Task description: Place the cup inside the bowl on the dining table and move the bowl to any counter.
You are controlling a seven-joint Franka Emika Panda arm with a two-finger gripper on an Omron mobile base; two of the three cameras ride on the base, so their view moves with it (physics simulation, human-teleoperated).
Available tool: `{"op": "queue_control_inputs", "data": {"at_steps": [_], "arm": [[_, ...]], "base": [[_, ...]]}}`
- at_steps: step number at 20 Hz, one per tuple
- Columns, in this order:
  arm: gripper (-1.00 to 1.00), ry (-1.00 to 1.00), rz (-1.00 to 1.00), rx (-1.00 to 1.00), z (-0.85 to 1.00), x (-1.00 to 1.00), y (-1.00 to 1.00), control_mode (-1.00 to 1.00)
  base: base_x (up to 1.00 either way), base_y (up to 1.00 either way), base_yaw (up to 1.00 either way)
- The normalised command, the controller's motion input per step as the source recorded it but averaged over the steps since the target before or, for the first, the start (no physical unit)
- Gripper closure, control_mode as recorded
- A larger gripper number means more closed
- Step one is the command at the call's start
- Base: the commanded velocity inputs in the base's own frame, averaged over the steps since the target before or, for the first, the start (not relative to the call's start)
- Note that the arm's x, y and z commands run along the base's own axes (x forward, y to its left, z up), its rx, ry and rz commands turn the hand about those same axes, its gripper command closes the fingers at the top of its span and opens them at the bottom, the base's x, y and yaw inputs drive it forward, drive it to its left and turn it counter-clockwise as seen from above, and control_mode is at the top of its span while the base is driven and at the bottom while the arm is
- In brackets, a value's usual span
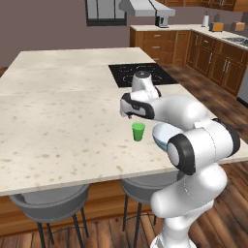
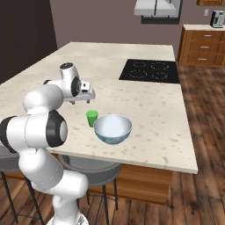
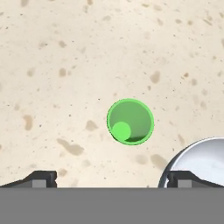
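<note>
On the near edge of the dining table [image 1: 58, 111], the cup [image 1: 138, 131] was seen standing upright on the speckled surface, with the bowl [image 2: 112, 128] just beside it and not quite touching. In the left base view the order ran from bare stone on the left, through the green cup, to the bowl on the right, the latter largely hidden behind the arm. The gripper [image 1: 130, 115] was held above the cup and slightly to its left in that view, the hand pointing downward.

In the hand view the cup [image 3: 130, 121] was looked into almost straight from above, its rim a full circle and its floor a paler disc offset toward the lower left, so its long axis was judged to run nearly along the line of approach. The two finger tips were seen wide apart at the bottom corners, nothing between them, so the jaws were taken to be fully open and empty. The cup was placed roughly midway between the tips but further up the picture, and a short forward shift before descent was judged necessary. The bowl [image 3: 199, 162] was cut off at the lower right, its rim close against the right tip; contact there was judged the main risk in descent. The black cooktop [image 2: 150, 70] lay well apart, further back on the surface.
</note>
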Motion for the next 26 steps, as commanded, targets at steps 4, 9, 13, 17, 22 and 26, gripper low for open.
{"op": "queue_control_inputs", "data": {"at_steps": [4,9,13,17,22,26], "arm": [[-1.0,0.0,0.0,-0.06,0.0,0.0,0.0,-1.0],[-1.0,0.0,0.0,-0.06,0.0,0.0,0.0,-1.0],[-1.0,0.0,0.0,-0.01,-0.15,0.1,0.0,-1.0],[-1.0,0.0,0.0,0.0,-0.22,0.23,0.0,-1.0],[-1.0,0.0,0.0,0.0,-0.16,0.17,0.0,-1.0],[-1.0,0.0,0.0,-0.01,-0.03,0.04,0.0,-1.0]], "base": [[0.0,0.0,0.0],[0.0,0.0,0.0],[0.0,0.0,0.0],[0.0,0.0,0.0],[0.0,0.0,0.0],[0.0,0.0,0.0]]}}
